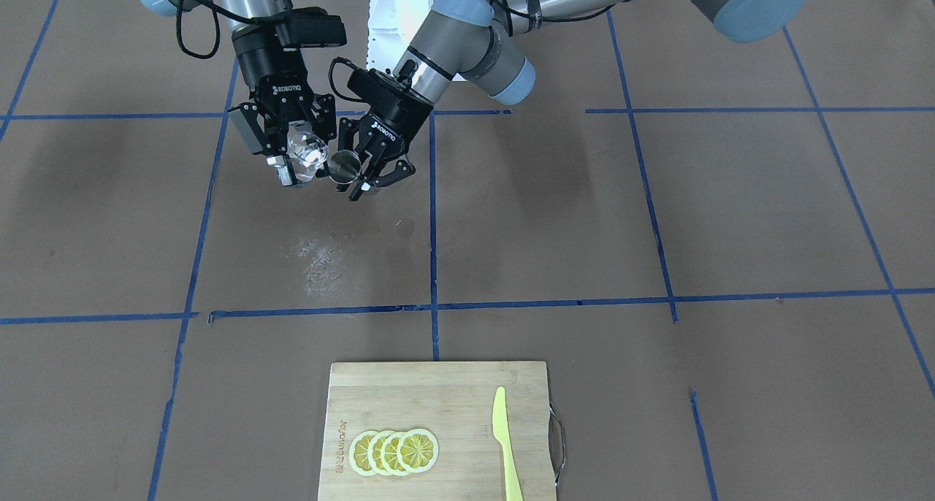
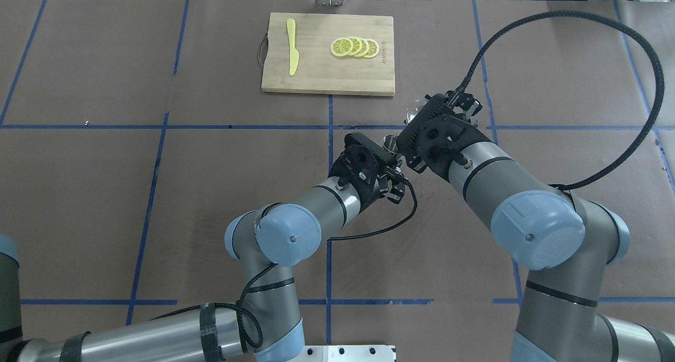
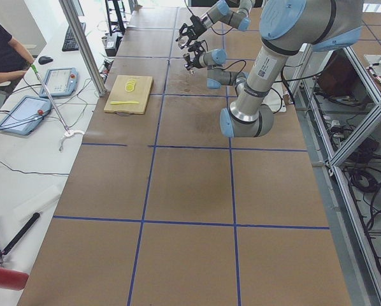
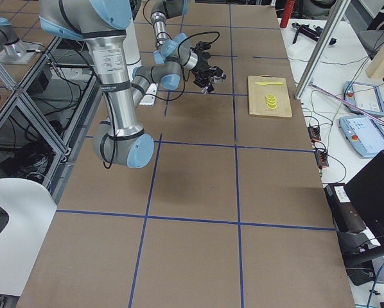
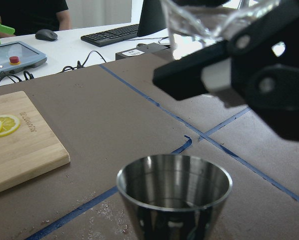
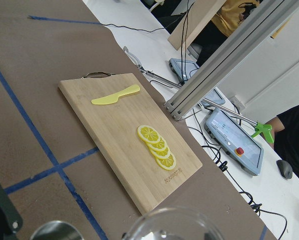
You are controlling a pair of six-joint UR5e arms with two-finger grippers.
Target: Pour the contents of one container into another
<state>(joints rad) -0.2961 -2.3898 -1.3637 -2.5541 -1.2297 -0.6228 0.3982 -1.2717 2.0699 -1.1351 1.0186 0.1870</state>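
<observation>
Your brown paper-covered table [image 2: 105, 193] held a bamboo cutting board [image 2: 316, 72]; both vessels hung aloft on the robot's side of it. You risked a spill: the left gripper [image 1: 354, 170] clamped the small shiny steel hourglass jigger [image 5: 174, 200], upright and seemingly lower than the squat clear glass cup [image 5: 204, 20] pinched in the right gripper [image 1: 298, 161] just beside it. The jigger's polished bowl hid its contents.

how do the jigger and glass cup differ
The jigger is shiny steel; the glass cup is clear. The jigger is in the left claw; the glass cup is in the right claw. Seen from the left wrist, the glass cup sits higher than the jigger. Both are held off the table, close together.
</observation>
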